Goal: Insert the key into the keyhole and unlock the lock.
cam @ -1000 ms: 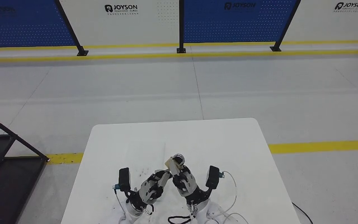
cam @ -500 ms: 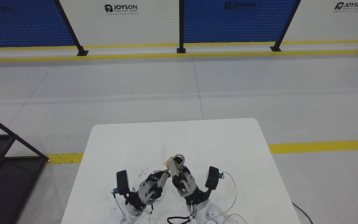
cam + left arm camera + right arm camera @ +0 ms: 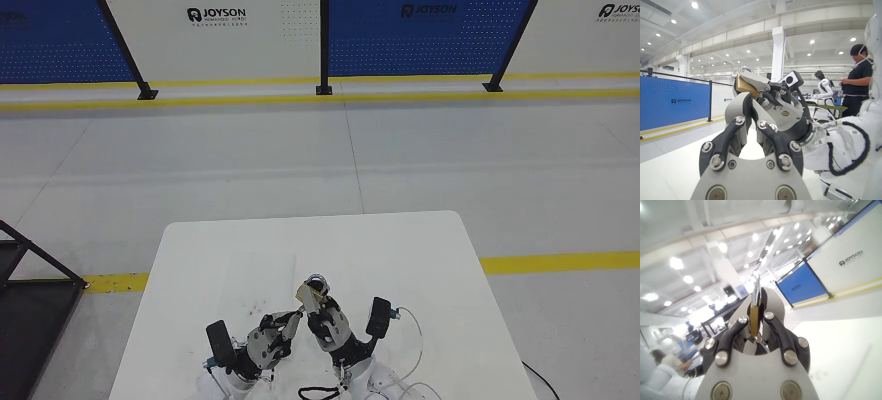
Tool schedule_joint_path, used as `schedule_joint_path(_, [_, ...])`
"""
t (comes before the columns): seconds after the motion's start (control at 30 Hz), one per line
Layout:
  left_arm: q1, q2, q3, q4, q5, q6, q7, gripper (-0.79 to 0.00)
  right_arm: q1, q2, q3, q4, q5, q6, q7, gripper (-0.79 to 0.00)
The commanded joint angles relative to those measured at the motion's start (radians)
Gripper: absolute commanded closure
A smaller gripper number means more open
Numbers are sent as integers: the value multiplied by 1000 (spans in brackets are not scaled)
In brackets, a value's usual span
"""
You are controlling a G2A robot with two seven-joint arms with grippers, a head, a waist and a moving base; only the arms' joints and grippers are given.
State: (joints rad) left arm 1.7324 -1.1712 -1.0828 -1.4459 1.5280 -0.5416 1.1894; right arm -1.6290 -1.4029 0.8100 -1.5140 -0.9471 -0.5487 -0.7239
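Brass lock (image 3: 754, 321) edge-on in right claw (image 3: 756, 306), broadside from left wrist view

Right gripper (image 3: 759, 301): we see jaws closed on brass lock (image 3: 754, 321), held edge-on between them. Silver shackle (image 3: 756, 289) projects past fingertips. We note white desk (image 3: 838, 344) below, blue barrier panel (image 3: 802, 283) and yellow floor line (image 3: 853, 287) beyond.

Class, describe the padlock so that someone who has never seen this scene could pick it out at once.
Start at the white table and look towards its edge nearest the robot. There the right claw holds the padlock up off the tabletop. It is the only brass-coloured block in the scene, topped by a silver shackle, and it stands out against the grey and black claw parts around it.
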Motion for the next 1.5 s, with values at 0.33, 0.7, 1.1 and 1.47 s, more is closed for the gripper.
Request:
schedule_joint_path(0.33, [-14, 1, 22, 25, -36, 0, 24, -129, 0, 1, -2, -5, -11, 14, -20, 0])
schedule_joint_path(0.7, [-31, 3, 48, 32, -62, -54, -26, -231, 4, 1, -8, -1, -19, 20, -32, 0])
schedule_joint_path(1.1, [-39, 5, 65, 25, -90, -59, -33, -212, 8, 4, -17, -2, -30, 35, -36, 0])
schedule_joint_path(1.47, [-43, 7, 72, 22, -105, -53, -29, -126, 15, 6, -27, 2, -26, 55, -29, 0])
